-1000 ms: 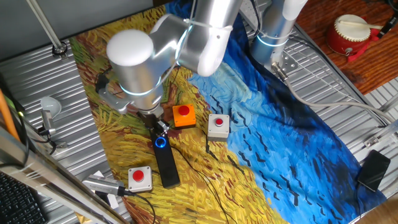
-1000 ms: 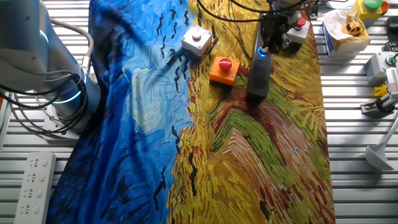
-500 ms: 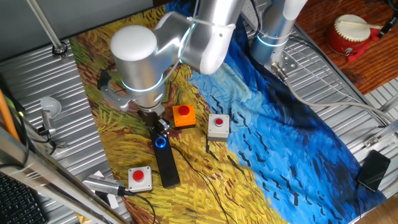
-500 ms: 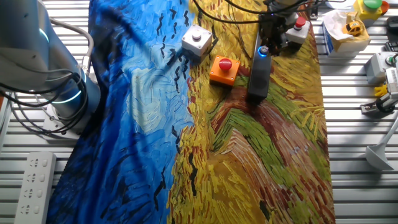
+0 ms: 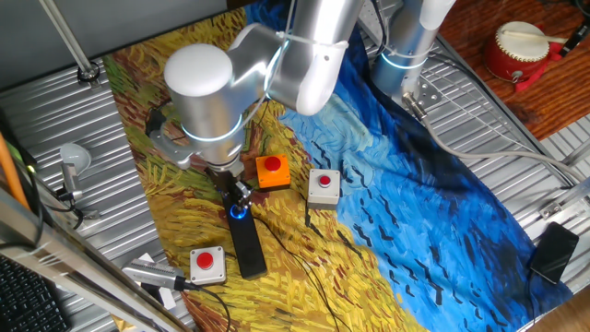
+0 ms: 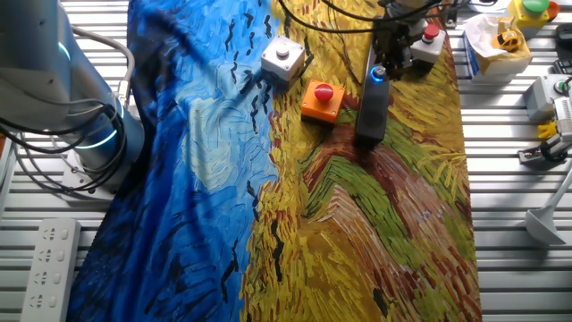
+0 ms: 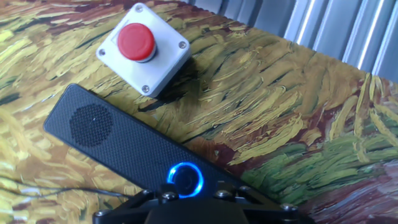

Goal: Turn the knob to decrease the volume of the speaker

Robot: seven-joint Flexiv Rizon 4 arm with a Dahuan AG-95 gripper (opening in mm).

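The speaker [image 5: 245, 242] is a long black bar lying on the painted cloth; it also shows in the other fixed view [image 6: 371, 109] and the hand view [image 7: 124, 146]. Its knob [image 7: 185, 179], a small black dial with a blue glowing ring, sits near the bar's middle, and its glow shows in both fixed views [image 5: 239, 212] [image 6: 376, 75]. My gripper [image 5: 237, 196] [image 6: 391, 55] [image 7: 189, 198] stands straight over the knob. Its dark fingers sit close on either side of the dial and are partly open. The fingertips are mostly hidden at the hand view's bottom edge.
A white box with a red button [image 7: 143, 48] lies beside the speaker's far end [image 5: 207, 263]. An orange box with a red button [image 5: 272, 171] and another white button box [image 5: 323, 186] lie to the right. Thin cables cross the cloth [image 5: 313, 267].
The arm's wrist joint has shifted slightly down and right over the second, while the gripper stayed at the knob. The speaker has not moved.
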